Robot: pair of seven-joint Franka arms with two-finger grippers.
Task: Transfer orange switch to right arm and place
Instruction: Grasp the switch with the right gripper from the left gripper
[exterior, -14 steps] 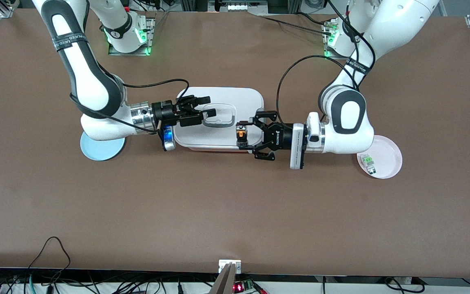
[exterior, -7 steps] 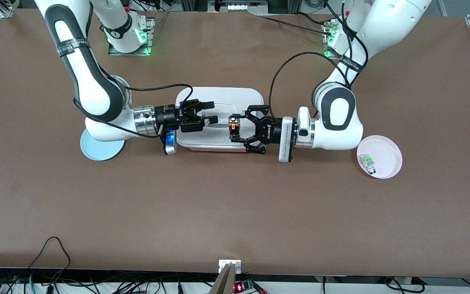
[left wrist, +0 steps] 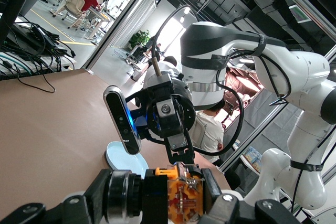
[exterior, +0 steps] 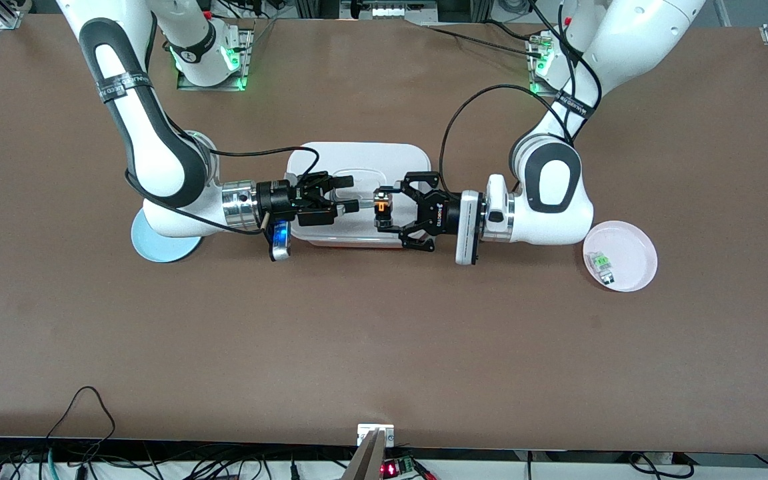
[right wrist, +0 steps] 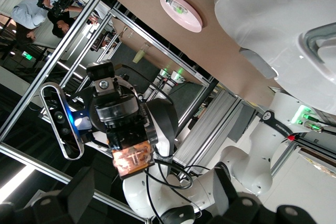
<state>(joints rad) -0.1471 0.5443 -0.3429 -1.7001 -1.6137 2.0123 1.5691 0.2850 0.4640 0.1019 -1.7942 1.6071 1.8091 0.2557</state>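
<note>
I've got the orange switch pinched in the left end effector, up over the white lidded box. The right end effector faces it, fingers spread, empty, just short. I'd creep in level, straddle the exposed end, and clamp before the left lets go.

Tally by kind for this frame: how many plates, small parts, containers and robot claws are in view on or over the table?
Plates: 2 — blue plate, pink plate.
Small parts: 2 — orange switch held in the left claw, white-and-green part on the pink plate.
Containers: 1 — white lidded container.
Claws: 2 — left, and right claw, open.
Total: 7.
</note>
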